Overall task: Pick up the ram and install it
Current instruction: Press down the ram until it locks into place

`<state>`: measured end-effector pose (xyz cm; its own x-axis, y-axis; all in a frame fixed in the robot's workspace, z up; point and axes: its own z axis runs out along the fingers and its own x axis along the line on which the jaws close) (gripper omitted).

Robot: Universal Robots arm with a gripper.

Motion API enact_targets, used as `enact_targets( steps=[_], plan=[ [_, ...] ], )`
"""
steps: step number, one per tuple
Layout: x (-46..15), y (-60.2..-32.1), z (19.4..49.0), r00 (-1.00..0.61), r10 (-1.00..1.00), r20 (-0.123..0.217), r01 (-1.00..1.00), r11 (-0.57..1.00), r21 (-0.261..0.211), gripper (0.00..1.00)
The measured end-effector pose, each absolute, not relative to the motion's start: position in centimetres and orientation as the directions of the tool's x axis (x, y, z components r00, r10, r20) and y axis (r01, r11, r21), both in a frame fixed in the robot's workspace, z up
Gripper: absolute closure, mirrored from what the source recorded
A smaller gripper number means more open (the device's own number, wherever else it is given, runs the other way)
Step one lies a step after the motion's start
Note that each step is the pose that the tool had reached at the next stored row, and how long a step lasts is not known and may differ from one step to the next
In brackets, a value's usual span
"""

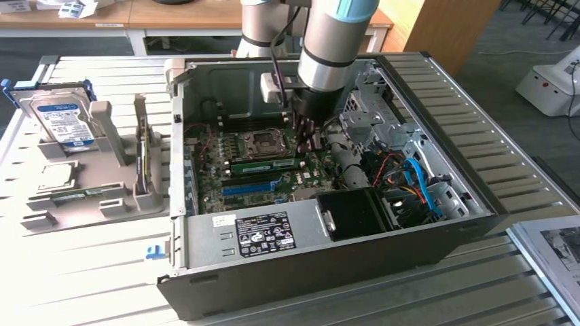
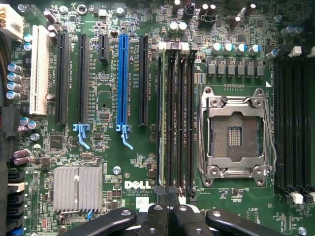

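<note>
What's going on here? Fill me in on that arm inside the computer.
A robot arm reaches down into an open computer case lying on a slatted table. Its gripper sits just above the motherboard, beside the empty processor socket. The ram stands on edge in a memory slot next to that socket, right at the gripper. Outside the case, a grey holder carries a hard drive.

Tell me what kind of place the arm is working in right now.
Probably a lab or workshop bench set up for PC assembly: an open computer case lies on a slatted metal table, a fixture holds a hard drive, and desks stand behind.
</note>
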<state>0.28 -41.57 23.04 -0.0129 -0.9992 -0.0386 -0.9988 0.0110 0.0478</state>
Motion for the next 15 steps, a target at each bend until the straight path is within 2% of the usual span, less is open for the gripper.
enact_targets(
  steps=[15],
  plan=[
    [0.28,-41.57,22.8,-0.013,-0.999,-0.039,-0.999,0.011,0.048,0.9]
  ],
)
